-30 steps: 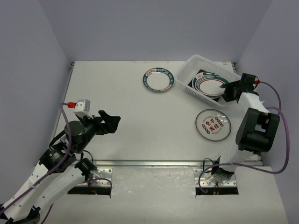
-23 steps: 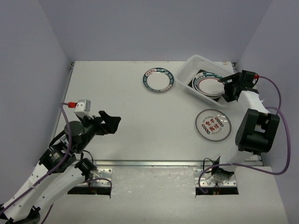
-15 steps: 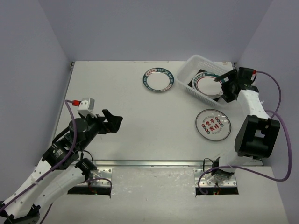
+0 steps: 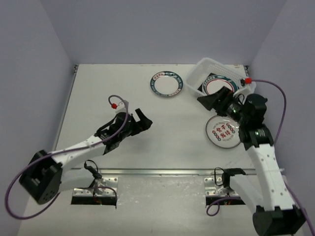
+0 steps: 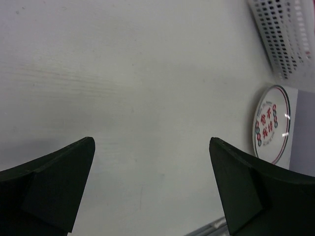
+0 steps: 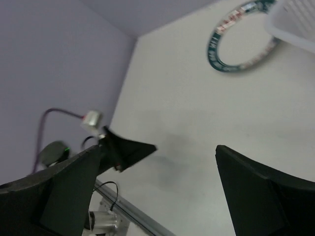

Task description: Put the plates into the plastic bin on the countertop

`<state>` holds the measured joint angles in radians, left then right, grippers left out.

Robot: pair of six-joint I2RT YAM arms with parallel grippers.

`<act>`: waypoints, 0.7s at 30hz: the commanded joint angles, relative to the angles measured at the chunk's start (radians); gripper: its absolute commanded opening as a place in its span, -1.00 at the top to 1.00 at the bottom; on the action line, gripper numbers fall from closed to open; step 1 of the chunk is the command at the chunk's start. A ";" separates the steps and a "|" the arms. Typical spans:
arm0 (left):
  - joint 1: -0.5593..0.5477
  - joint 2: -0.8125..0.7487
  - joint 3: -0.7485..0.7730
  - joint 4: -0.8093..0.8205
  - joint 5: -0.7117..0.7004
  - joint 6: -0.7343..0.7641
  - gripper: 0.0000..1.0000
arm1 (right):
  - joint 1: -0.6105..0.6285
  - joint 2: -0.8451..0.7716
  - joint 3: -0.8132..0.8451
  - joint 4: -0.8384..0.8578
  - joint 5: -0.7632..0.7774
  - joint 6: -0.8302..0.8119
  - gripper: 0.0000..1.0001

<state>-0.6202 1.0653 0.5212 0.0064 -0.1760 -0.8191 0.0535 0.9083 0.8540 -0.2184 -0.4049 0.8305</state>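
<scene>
Two plates lie loose on the countertop (image 4: 113,88), and that seems to be why the left arm reaches out over it. The plastic bin (image 4: 199,73) sits at the far right corner with a stack of plates (image 4: 216,86) lying flat inside it, the top one round with a teal-and-red ring; how many are under it cannot be told. Just left of the bin, apart from its wall, rests the ring-rimmed plate (image 4: 167,84). Nearer the arms, in front of the bin, lies the red-character plate (image 4: 222,132), partly covered by the right arm from above. The right gripper (image 4: 210,97) hangs over the strip between the bin and that plate. Its camera looks leftward across the bare surface toward the ring-rimmed plate, but it is probably drawing back from the bin after letting go of a plate there. Its jaws are spread wide, with nothing between them and nothing touched. The left gripper (image 4: 143,121) is stretched low over the middle of the countertop, well apart from either loose plate. Its wrist view has the red-character plate at the right edge, beyond the right finger, and it is probably on its way to pick up one of the loose plates. Its jaws also gape wide over bare countertop, holding and touching nothing. By this layout the task is partly done, with two plates yet to go in.
</scene>
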 commanded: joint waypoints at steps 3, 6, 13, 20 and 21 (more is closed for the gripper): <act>0.197 0.578 0.242 0.502 0.161 -0.299 -1.00 | -0.017 -0.336 -0.262 -0.005 -0.370 -0.032 -0.98; 0.258 0.853 0.455 0.499 0.216 -0.370 -1.00 | -0.017 -0.478 -0.291 -0.156 -0.445 -0.056 -0.97; 0.292 1.160 0.801 0.279 0.189 -0.434 -1.00 | -0.018 -0.683 -0.247 -0.326 -0.361 -0.065 -0.98; 0.292 1.372 1.091 0.010 0.228 -0.449 -0.25 | -0.018 -0.693 -0.226 -0.353 -0.346 -0.067 -0.98; 0.292 1.381 1.096 0.017 0.229 -0.455 0.09 | -0.018 -0.689 -0.220 -0.356 -0.340 -0.077 -0.98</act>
<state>-0.3275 2.3544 1.5905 0.2354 0.0463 -1.2556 0.0399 0.2107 0.5919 -0.5546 -0.7606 0.7819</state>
